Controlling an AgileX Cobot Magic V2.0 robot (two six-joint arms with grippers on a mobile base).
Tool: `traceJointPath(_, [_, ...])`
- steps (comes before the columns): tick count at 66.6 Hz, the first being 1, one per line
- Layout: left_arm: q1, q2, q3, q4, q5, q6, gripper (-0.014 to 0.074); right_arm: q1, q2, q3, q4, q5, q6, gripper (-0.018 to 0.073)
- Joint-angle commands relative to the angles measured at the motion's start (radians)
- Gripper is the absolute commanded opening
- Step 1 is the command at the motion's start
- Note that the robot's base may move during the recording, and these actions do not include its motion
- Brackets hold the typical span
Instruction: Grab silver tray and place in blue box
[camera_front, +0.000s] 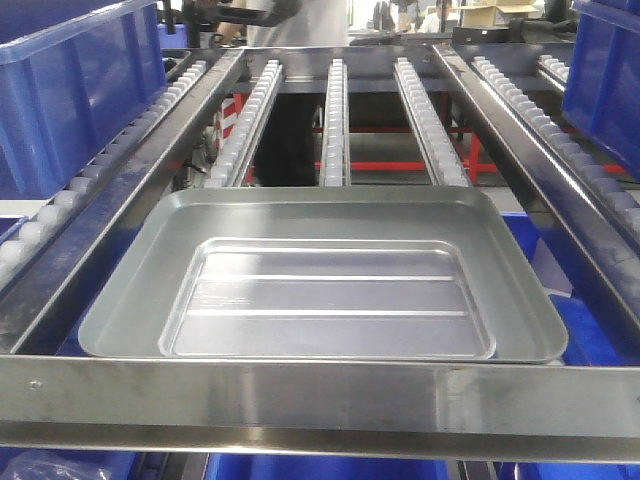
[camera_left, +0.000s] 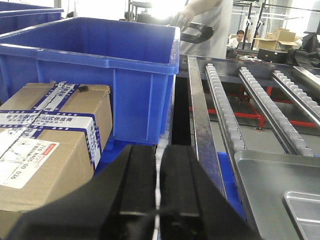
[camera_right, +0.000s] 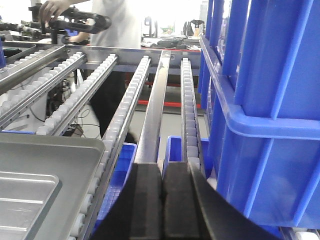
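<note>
The silver tray (camera_front: 320, 290) lies flat on the roller rack, close behind the rack's front bar, with its two ridges running left to right. Its corner shows in the left wrist view (camera_left: 280, 195) and in the right wrist view (camera_right: 45, 175). A blue box (camera_left: 100, 65) stands on the rollers left of the tray, also seen in the front view (camera_front: 70, 90). A second blue crate (camera_right: 270, 100) stands to the right (camera_front: 605, 80). My left gripper (camera_left: 159, 150) is shut and empty, left of the tray. My right gripper (camera_right: 162, 167) is shut and empty, right of the tray. Neither shows in the front view.
A steel front bar (camera_front: 320, 395) crosses below the tray. Roller rails (camera_front: 336, 120) run away behind it. A taped cardboard box (camera_left: 45, 145) sits left of my left gripper. Blue bins (camera_right: 120, 170) lie under the rack. A person (camera_left: 205, 25) stands at the far end.
</note>
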Motion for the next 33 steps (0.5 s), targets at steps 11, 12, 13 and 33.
traceJointPath(11, [-0.002, 0.028, -0.178, -0.026, 0.269, -0.001, 0.0013, -0.001, 0.084, -0.225, -0.010, 0.266, -0.005, 0.0057])
traceJointPath(12, [-0.002, 0.042, -0.194, -0.030, 0.290, -0.001, 0.0013, -0.001, 0.097, -0.238, -0.010, 0.296, -0.005, 0.0057])
traceJointPath(13, [-0.002, 0.053, -0.217, -0.037, 0.321, -0.001, 0.0013, -0.001, 0.120, -0.255, -0.010, 0.314, -0.005, 0.0057])
traceJointPath(33, [-0.002, 0.522, -0.505, -0.120, 0.826, -0.001, 0.0013, -0.001, 0.589, -0.438, -0.005, 0.555, -0.005, 0.0057])
